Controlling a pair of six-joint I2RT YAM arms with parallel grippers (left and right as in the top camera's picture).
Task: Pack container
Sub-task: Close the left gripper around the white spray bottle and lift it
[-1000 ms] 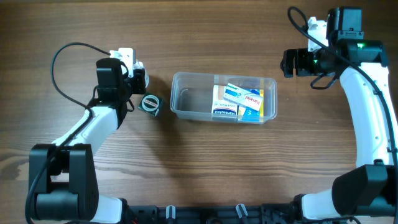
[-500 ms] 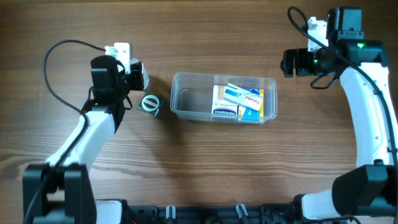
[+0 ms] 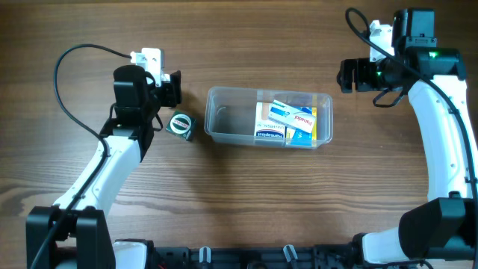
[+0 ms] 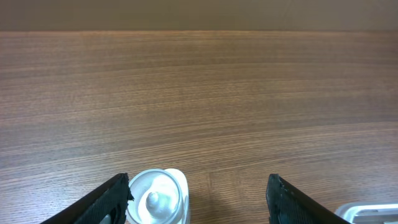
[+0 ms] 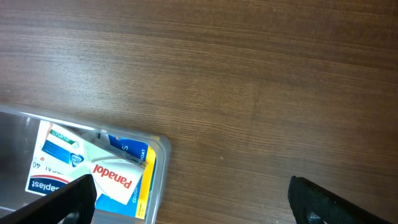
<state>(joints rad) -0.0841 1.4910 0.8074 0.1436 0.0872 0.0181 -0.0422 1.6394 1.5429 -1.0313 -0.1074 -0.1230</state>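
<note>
The clear container (image 3: pixel 224 123) lies on the wooden bench (image 3: pixel 246 202). Medicine boxes fill the half toward the right arm, with a Panadol box (image 3: pixel 300 117) on top. The other half is bare. The left tool (image 3: pixel 170 90) is just off the container's bare end, fingers wide apart and holding nothing. A small white bottle lies on its side beside that same end, close to one finger (image 4: pixel 112 199). The right tool (image 3: pixel 347 75) is off the container's filled end, wide and empty.
</note>
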